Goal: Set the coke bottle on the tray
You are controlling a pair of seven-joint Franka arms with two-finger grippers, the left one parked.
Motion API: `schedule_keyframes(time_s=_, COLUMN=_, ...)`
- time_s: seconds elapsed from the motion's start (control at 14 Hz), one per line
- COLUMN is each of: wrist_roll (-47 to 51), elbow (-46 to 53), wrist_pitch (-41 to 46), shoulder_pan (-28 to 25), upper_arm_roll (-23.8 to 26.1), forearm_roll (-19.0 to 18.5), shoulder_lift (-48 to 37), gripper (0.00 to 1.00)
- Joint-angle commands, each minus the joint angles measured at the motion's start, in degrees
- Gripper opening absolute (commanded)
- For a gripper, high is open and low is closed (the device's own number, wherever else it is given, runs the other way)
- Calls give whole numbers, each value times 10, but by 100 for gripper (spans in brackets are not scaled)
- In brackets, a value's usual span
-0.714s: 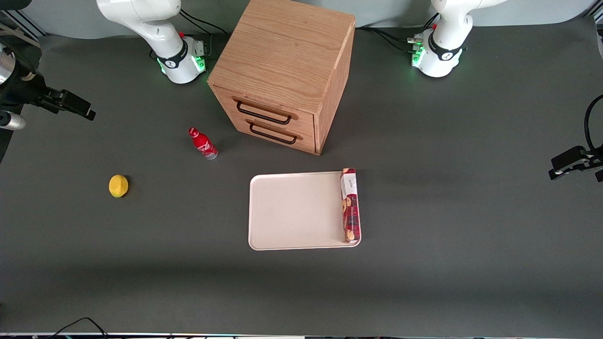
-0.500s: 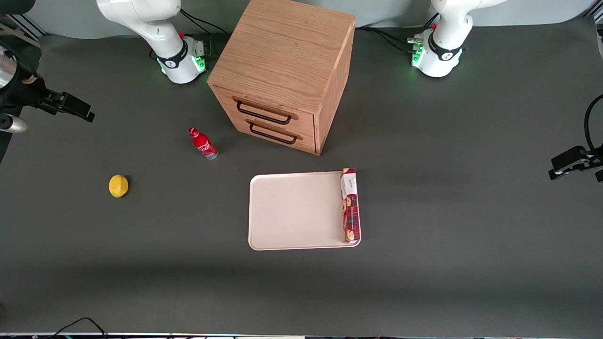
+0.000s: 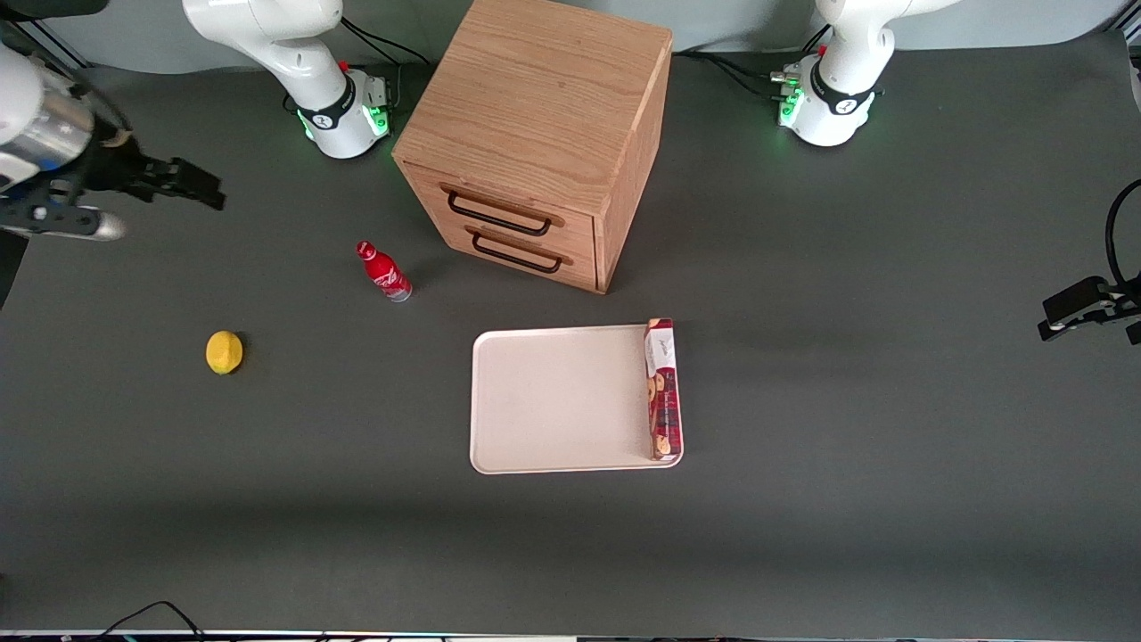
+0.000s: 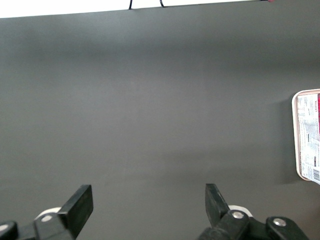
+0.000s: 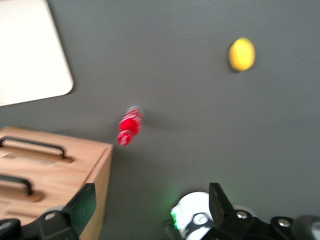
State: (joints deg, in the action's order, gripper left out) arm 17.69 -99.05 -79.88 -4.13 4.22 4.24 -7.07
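Coke bottle (image 3: pixel 383 272) upright on the bench (image 3: pixel 267 499), near the drawer cabinet (image 3: pixel 544 143), apart from the tray (image 3: pixel 557 401). Biscuit box (image 3: pixel 662 390) lies on the tray along one edge. Lemon (image 3: pixel 224 352) nearer the front camera than the bottle. Gripper (image 3: pixel 192 183) high toward the working arm's end, fingers (image 5: pixel 82 205) spread wide, empty.

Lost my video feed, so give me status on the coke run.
Gripper open, empty, high, well off the coke bottle. Bottle upright on table, off the tray. Biscuit box on tray edge; path unobstructed.
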Motion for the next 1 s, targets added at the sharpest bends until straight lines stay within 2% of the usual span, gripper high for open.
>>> schedule_keyframes(time_s=0.0, wrist_roll=58, elbow=-74, wrist_pitch=-60, shoulder_pan=0, upper_arm_roll=47, forearm_roll=26, shoulder_lift=-1, gripper=100)
schedule_keyframes(time_s=0.14, wrist_roll=116, elbow=-158, wrist_pitch=-146, shoulder_pan=-2, upper_arm_roll=80, forearm_roll=26, shoulder_lift=-5, gripper=100)
schedule_keyframes(time_s=0.29, wrist_roll=126, elbow=-260, wrist_pitch=-250, shoulder_pan=0, upper_arm_roll=112, forearm_roll=25, shoulder_lift=-24, gripper=100)
schedule_keyframes(time_s=0.71, wrist_roll=143, elbow=-430, wrist_pitch=-486, shoulder_pan=-1, upper_arm_roll=115, forearm_roll=-2, shoulder_lift=-7, gripper=100)
schedule_keyframes(time_s=0.86, wrist_roll=160, elbow=-434, wrist_pitch=-490, shoulder_pan=-2, upper_arm_roll=119, forearm_roll=-3, shoulder_lift=2, gripper=100)
schedule_keyframes(time_s=0.93, wrist_roll=163, elbow=-434, wrist_pitch=-489, shoulder_pan=-2, upper_arm_roll=119, forearm_roll=-3, shoulder_lift=2, gripper=95)
